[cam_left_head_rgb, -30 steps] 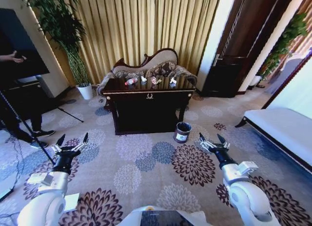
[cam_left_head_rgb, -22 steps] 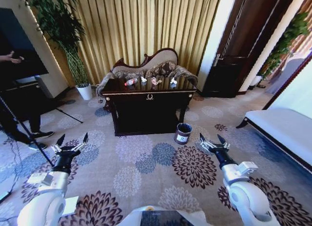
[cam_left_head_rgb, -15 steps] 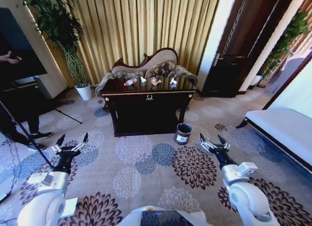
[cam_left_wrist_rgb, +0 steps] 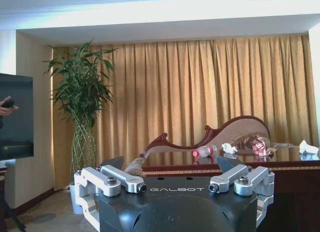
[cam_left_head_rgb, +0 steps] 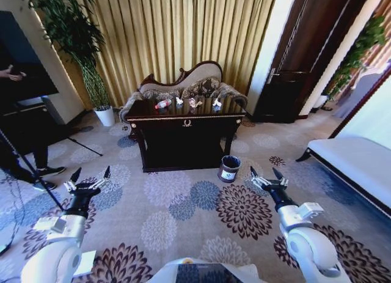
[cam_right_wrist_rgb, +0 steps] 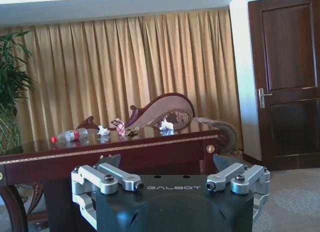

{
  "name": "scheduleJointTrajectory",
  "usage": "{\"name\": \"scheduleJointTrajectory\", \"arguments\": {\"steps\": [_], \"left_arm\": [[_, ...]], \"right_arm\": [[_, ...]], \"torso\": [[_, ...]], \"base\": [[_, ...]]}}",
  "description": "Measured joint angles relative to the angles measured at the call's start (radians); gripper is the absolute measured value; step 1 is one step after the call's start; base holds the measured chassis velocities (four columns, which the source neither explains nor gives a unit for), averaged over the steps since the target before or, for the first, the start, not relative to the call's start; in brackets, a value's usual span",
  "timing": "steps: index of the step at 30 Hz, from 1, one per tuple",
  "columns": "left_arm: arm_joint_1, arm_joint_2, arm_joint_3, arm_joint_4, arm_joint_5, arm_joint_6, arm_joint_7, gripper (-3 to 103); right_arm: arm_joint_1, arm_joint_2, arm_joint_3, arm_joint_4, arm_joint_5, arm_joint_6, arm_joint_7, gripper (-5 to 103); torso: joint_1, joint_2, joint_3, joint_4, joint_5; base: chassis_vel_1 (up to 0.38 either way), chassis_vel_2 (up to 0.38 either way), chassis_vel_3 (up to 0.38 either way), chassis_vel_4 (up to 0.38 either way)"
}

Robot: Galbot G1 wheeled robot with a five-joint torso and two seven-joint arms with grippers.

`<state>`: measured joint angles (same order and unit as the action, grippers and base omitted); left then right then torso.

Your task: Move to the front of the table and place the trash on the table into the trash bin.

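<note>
Both end effectors are empty and spread wide: the left end effector [cam_left_head_rgb: 90, 178] and the right end effector [cam_left_head_rgb: 266, 176] are held low and forward over the patterned carpet [cam_left_head_rgb: 183, 216], well short of the furniture. Arms are extended symmetrically at either side of the base, wrists level, fingers pointing toward the room ahead.

Ordered by size: the table [cam_left_head_rgb: 186, 136] stands ahead against a sofa [cam_left_head_rgb: 189, 81] and gold curtains [cam_left_head_rgb: 183, 26]. The trash bin [cam_left_head_rgb: 230, 167] sits on the carpet just beside the table's front right leg. On the tabletop lie the trash items: a clear bottle [cam_left_head_rgb: 163, 103] with red cap toward the left, a white tissue [cam_left_head_rgb: 179, 100], pinkish wrappers [cam_left_head_rgb: 194, 102] and another white scrap [cam_left_head_rgb: 217, 102].

Assessment: approach is incomplete. Risks from here: the base or the low right arm striking the bin on a straight-in approach and tipping it; the bottle, lying on its side, rolling when touched.
</note>
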<state>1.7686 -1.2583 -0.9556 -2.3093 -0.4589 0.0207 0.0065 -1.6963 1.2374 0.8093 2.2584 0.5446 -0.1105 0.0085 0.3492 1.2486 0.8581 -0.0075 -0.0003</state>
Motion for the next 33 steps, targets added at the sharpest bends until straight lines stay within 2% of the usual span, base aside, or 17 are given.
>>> {"name": "scheduleJointTrajectory", "arguments": {"steps": [33], "left_arm": [[0.010, -0.002, -0.003, -0.017, -0.001, -0.001, 0.002, 100]], "right_arm": [[0.000, -0.001, -0.006, 0.014, 0.001, 0.000, -0.009, 100]], "torso": [[0.000, 0.000, 0.000, 0.0000, -0.0001]], "base": [[-0.160, 0.163, 0.163, -0.161]]}}
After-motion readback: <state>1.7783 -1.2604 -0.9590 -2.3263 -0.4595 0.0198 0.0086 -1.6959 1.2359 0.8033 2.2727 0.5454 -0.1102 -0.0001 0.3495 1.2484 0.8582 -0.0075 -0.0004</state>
